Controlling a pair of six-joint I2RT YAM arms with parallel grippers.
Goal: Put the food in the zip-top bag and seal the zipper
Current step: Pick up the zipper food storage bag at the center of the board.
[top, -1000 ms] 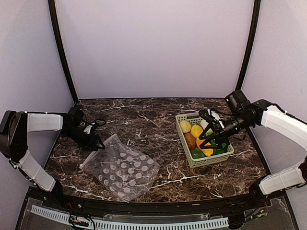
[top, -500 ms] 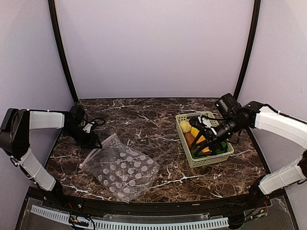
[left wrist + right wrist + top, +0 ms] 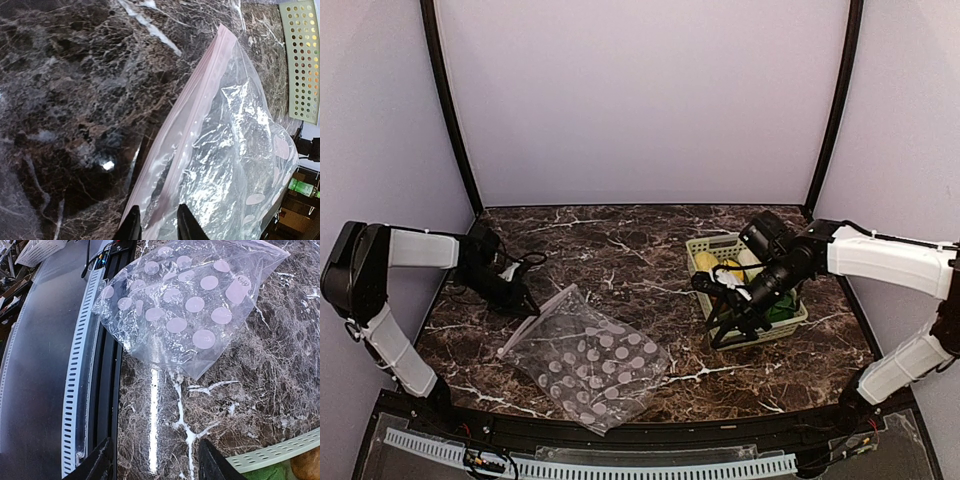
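— Where's your zip-top bag [image 3: 595,365]?
— On the marble table [image 3: 620,250], left of the basket [image 3: 710,243]. Your left gripper [image 3: 157,214] straddles its zipper [image 3: 195,105]; whether it pinches, I cannot tell.
— And the food [image 3: 728,267]?
— In the basket; your right gripper [image 3: 154,450] hangs spread at its near rim.

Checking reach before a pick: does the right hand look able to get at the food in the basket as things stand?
Probably yes. The right hand hangs open over the near-left rim of the basket, the food lies uncovered right beside it, and nothing stands between.
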